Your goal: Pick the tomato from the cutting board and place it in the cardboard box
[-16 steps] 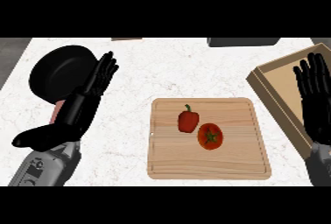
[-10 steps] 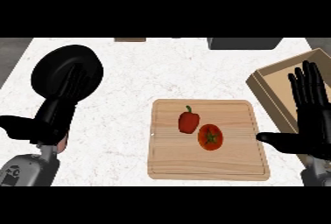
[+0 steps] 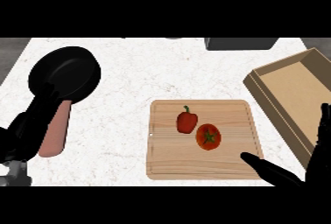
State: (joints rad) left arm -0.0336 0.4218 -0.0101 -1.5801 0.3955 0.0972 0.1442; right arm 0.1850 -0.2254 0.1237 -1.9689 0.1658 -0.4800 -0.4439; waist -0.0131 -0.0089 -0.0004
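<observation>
A red tomato [image 3: 208,137] with a green stem lies on the wooden cutting board [image 3: 168,164], right of its middle. Touching its upper left side is a red bell pepper [image 3: 186,122]. The cardboard box [image 3: 294,94] stands open at the right edge. My right hand [image 3: 313,167] is open at the lower right, its thumb stretched over the board's near right corner, a little short of the tomato. My left hand [image 3: 22,133] is open at the lower left, far from the board.
A black frying pan [image 3: 68,74] with a pinkish handle [image 3: 55,133] lies at the left, partly behind my left hand. A dark grey object [image 3: 239,42] sits at the counter's far edge. White marble counter runs between pan and board.
Both hands have dropped toward the lower edge. The right hand has come down off the box toward the board's near right corner. Tomato and pepper have not moved.
</observation>
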